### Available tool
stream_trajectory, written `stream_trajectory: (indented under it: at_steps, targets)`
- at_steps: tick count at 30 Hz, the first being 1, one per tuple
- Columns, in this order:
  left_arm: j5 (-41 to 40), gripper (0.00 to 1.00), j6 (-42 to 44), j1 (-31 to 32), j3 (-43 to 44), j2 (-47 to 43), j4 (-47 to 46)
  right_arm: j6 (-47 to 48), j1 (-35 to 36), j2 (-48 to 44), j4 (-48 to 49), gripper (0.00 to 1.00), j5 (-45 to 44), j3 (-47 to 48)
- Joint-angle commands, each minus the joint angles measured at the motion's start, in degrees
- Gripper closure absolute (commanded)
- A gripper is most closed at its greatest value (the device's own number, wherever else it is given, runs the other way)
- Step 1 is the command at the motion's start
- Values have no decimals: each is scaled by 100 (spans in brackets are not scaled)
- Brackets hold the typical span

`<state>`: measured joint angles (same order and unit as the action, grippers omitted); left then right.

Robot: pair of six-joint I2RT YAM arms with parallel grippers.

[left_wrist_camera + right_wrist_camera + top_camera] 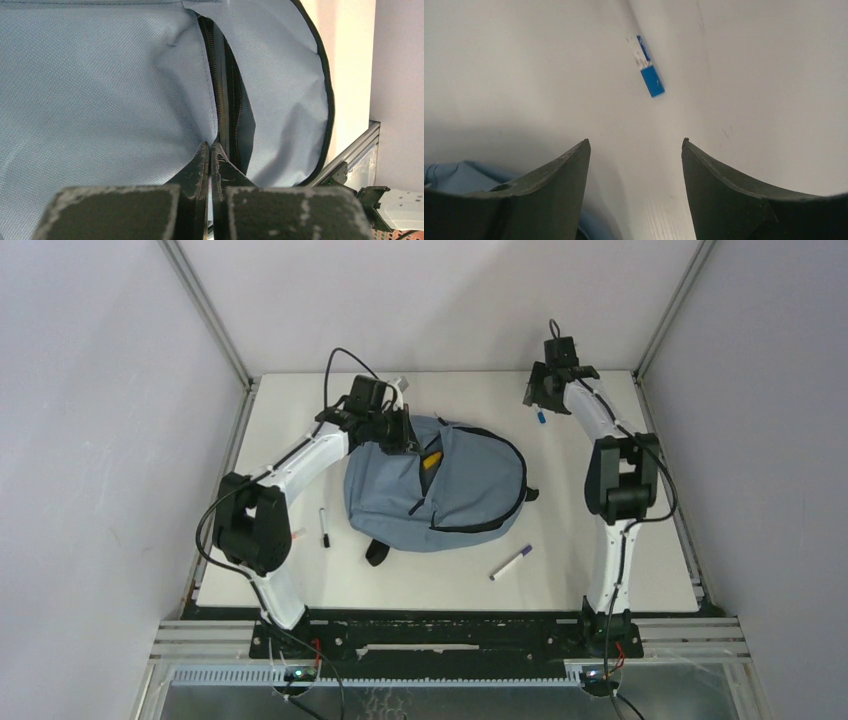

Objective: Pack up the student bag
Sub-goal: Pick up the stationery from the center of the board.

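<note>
Student bag (470, 485) opening seemingly pinched by closed left tool (210, 146), right tool (635, 142) spread, well apart

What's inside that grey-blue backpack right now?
Through the unzipped opening of the student bag, a bit of something yellow shows in the top view; what it is cannot be told. The left wrist view shows only a dark gap there. The fabric covers the rest of the inside.

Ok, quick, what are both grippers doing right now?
Left gripper: closed, pinching fabric of the student bag.
Right gripper: open, holding nothing.
</note>
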<state>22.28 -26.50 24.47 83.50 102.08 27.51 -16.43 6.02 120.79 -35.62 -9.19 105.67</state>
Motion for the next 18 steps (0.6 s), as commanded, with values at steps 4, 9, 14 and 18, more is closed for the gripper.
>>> stream_trajectory:
  at_steps: [4, 9, 14, 18]
  targets:
    - [194, 100, 111, -12, -141, -330, -81, 488, -116, 1266, -981, 23, -215, 1966]
    - [233, 100, 86, -8, -137, -324, -104, 556, -171, 1984, -1111, 23, -183, 2598]
    - [250, 100, 66, -12, -132, -312, -99, 606, -249, 2584, -1341, 23, 25, 3182]
    - [199, 100, 53, -12, -127, -312, -64, 716, -283, 2798, -1467, 25, 115, 3439]
